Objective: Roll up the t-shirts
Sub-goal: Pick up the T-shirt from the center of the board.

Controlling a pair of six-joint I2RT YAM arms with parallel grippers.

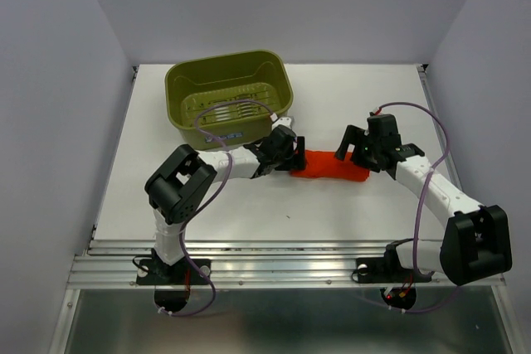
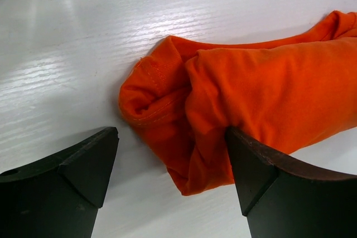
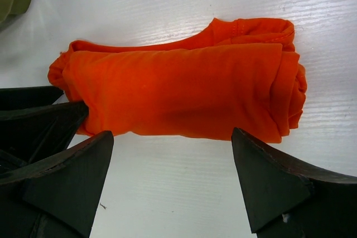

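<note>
The t-shirt (image 3: 178, 90) lies rolled into a long bundle on the tabletop (image 3: 167, 4). The left fingers (image 2: 72, 176) are spread wide, with one end of the roll between their tips and one tip against the cloth. The right fingers (image 3: 273, 182) are spread wide too. The roll's long side lies just ahead of their tips, and they pinch nothing. A green basket (image 1: 228, 93) stands beyond the left fingers.

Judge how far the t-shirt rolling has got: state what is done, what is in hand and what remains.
Done: the t-shirt lies on the table as a compact roll, folded layers showing at its ends. In hand: nothing is gripped; the left end effector and right end effector stand open, one at each end of the roll. Left: probably closing on the roll's ends to adjust it, then drawing the arms away.
</note>
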